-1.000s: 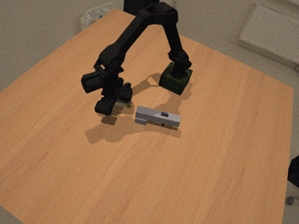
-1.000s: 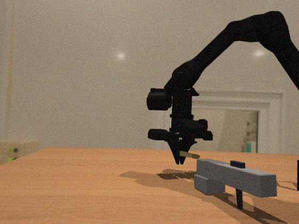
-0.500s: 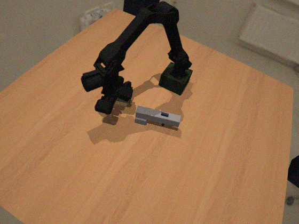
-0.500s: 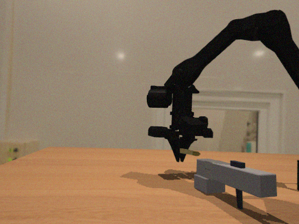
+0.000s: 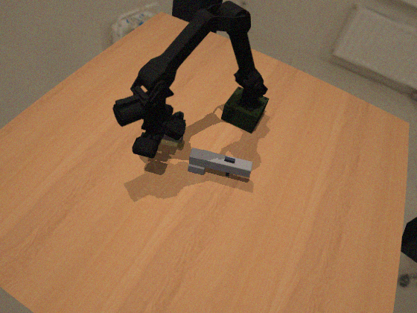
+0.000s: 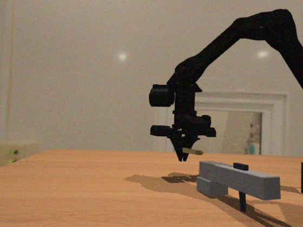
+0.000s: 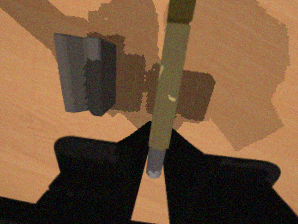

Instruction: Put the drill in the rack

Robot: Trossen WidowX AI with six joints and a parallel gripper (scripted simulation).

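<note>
My gripper [image 6: 183, 159] [image 7: 157, 126] points down, shut on the drill, above the table. The olive drill [image 6: 191, 151] [image 7: 170, 85] lies roughly level across the fingers, its grey end [image 7: 154, 169] between them in the wrist view. It is clear of the grey holder [image 5: 220, 164] [image 6: 230, 174]. The dark key [image 5: 229, 159] [image 6: 241, 166] sits in the holder, its head just above the top and its stem [image 6: 242, 201] sticking out below. The grey grooved rack [image 7: 82, 75] stands left of the drill in the wrist view; the top view shows it mostly hidden behind the gripper.
The long holder beam is raised over the wooden table [image 5: 208, 242] [image 6: 81, 200] on a small block [image 5: 196, 170] [image 6: 211, 187], to the right of the gripper in the top and exterior views. The arm's dark green base [image 5: 242, 117] stands behind it. Arm shadows fall around the rack.
</note>
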